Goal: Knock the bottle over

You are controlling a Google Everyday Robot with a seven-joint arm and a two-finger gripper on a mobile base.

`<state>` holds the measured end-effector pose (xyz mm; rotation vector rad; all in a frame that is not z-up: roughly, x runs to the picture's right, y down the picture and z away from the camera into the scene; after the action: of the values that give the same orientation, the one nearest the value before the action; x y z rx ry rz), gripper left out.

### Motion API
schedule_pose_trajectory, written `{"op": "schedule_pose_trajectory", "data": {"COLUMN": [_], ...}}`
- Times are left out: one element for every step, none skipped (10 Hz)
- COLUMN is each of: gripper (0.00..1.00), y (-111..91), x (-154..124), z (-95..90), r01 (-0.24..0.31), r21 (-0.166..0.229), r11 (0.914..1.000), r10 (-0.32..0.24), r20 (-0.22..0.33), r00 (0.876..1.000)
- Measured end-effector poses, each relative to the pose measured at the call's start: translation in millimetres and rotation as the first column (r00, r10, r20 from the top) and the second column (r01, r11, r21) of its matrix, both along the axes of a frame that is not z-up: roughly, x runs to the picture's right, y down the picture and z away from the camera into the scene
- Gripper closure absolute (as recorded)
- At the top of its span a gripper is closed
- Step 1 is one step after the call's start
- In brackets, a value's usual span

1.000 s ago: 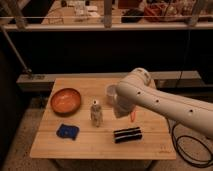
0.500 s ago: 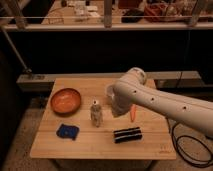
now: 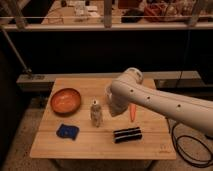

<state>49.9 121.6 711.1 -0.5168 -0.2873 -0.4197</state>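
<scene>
The bottle point(image 3: 96, 114) is small, slim and speckled grey-beige with a pale cap. It stands upright near the middle of the wooden table point(image 3: 150, 147). My white arm reaches in from the right. Its end with the gripper point(image 3: 114, 106) hangs just right of the bottle at about the height of its top, and is shut. A narrow gap seems to separate them. The arm hides the table surface behind the gripper.
An orange bowl point(image 3: 65, 100) sits at the table's left. A blue cloth-like thing point(image 3: 67, 131) lies at the front left, a black striped object point(image 3: 127, 134) at the front centre, and an orange stick-shaped item point(image 3: 132, 112) right of the gripper. A dark railing runs behind the table.
The arm's end has swung leftward, closing in on the bottle. The bottle still stands in the same spot, and nothing else on the table has moved.
</scene>
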Motion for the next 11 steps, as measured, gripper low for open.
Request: {"op": "schedule_pose_trajectory", "data": {"gripper": [1.0, 1.0, 1.0, 1.0, 1.0, 1.0, 1.0, 1.0, 1.0, 1.0, 1.0], "y": [0.2, 0.6, 0.7, 0.8, 0.9, 0.9, 1.1, 1.0, 1.6, 2.1, 2.4], "x": [-0.9, -1.7, -4.1, -7.3, -9.5, -10.1, -10.6, -12.2, -16.9, -19.4, -20.5], "z": [1.7, 5.0, 7.0, 9.3, 11.7, 13.0, 14.9, 17.2, 19.2, 20.3, 21.5], "r01": [0.0, 0.0, 0.002, 0.006, 0.008, 0.008, 0.007, 0.009, 0.013, 0.015, 0.017], "r21": [-0.001, -0.003, -0.004, -0.006, -0.007, -0.007, -0.009, -0.009, -0.011, -0.012, -0.013], "r11": [1.0, 1.0, 1.0, 1.0, 0.9999, 0.9999, 0.9999, 0.9999, 0.9999, 0.9998, 0.9998], "r10": [0.0, 0.0, -0.002, -0.005, -0.008, -0.008, -0.006, -0.008, -0.012, -0.015, -0.017], "r20": [0.002, 0.004, 0.008, 0.013, 0.016, 0.017, 0.018, 0.02, 0.027, 0.031, 0.032], "r00": [1.0, 1.0, 1.0, 1.0, 1.0, 1.0, 1.0, 1.0, 1.0, 0.999, 0.999]}}
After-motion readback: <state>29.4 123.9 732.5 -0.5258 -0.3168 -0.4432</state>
